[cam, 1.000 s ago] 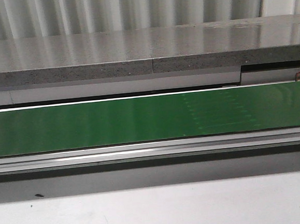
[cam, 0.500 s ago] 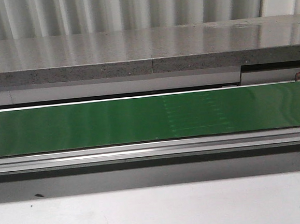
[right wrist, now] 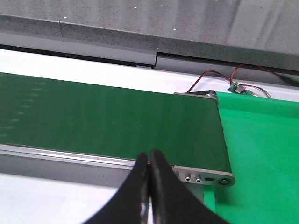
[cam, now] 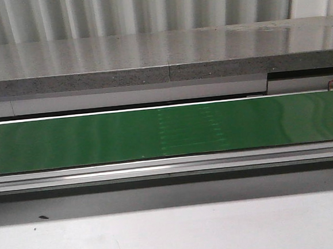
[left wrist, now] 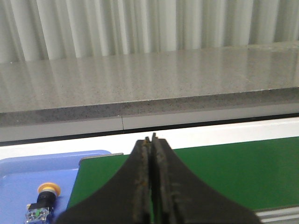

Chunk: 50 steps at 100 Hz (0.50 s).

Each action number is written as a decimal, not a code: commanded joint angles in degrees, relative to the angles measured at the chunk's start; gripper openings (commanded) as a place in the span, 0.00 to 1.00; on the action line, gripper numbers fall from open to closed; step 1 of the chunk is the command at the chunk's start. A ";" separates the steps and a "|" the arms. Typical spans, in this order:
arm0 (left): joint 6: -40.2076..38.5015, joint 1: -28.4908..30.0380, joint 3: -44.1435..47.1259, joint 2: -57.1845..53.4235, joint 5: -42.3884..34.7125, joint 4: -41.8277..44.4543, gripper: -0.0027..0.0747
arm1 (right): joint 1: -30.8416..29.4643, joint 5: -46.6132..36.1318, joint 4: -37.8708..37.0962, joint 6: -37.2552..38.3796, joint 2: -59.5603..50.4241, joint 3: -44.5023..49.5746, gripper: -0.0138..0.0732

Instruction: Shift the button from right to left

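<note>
A button with a yellow-orange cap and a dark block body lies on a blue tray beside the end of the green belt, seen only in the left wrist view. My left gripper is shut and empty, above the belt's end, right of the button. My right gripper is shut and empty, above the near rail by the other end of the belt. The front view shows the bare belt and no gripper.
A grey stone ledge runs behind the belt. A bright green surface lies past the belt's end, with red and black wires and a small board near it. White table lies in front of the rail.
A faint dotted seam on the belt has shifted left across the front view, so the belt is running leftward. My left gripper has moved too.
</note>
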 commanded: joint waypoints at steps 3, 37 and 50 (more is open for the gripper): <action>-0.35 -0.18 1.71 -1.89 -7.66 -0.93 0.01 | -0.13 -4.69 0.48 -0.30 0.58 -1.50 0.08; -10.84 -0.09 14.34 -1.89 -20.01 8.25 0.01 | -0.13 -4.69 0.48 -0.30 0.58 -1.50 0.08; -10.84 -0.09 14.75 -1.89 -15.24 8.10 0.01 | -0.13 -4.69 0.48 -0.30 0.58 -1.50 0.08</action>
